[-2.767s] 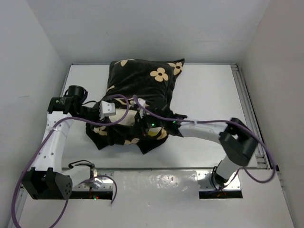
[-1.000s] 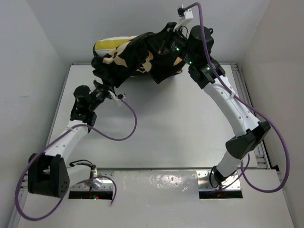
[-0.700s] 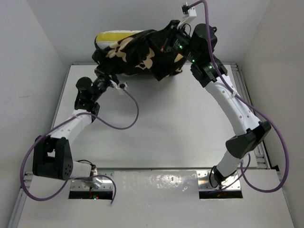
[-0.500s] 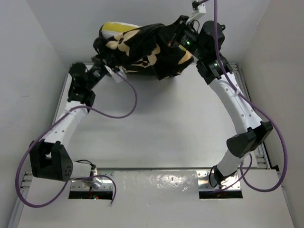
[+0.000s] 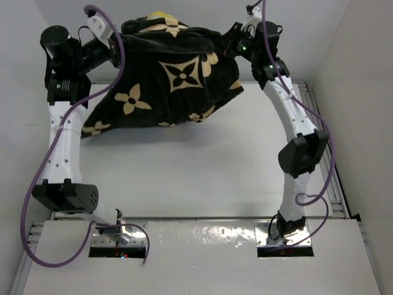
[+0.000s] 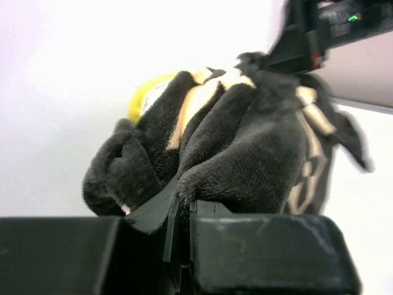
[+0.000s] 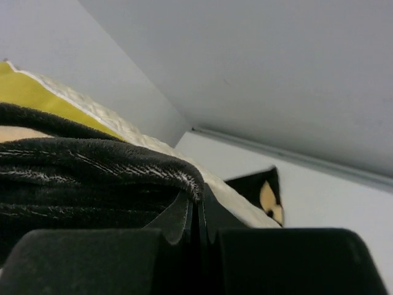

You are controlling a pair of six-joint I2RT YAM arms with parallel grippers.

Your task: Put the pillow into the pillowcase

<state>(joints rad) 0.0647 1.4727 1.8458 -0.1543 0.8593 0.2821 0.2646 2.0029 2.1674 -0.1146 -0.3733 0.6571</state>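
High above the worktop (image 5: pixel 215 172), both your jaws clench the edge of the limp pillowcase (image 5: pixel 172 80), likely its surest hold, with the soft pillow (image 5: pixel 158 15) mostly inside.

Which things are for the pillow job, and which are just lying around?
For the job:
- pillowcase, held up in the air
- pillow, peeking out of it
- left gripper, shut on the pillowcase
- right gripper, shut on the pillowcase

Just there:
- table
- white walls

White table (image 5: pixel 202 169); pillowcase (image 5: pixel 166 80) hanging over far end, lower edge near surface, contact unclear.
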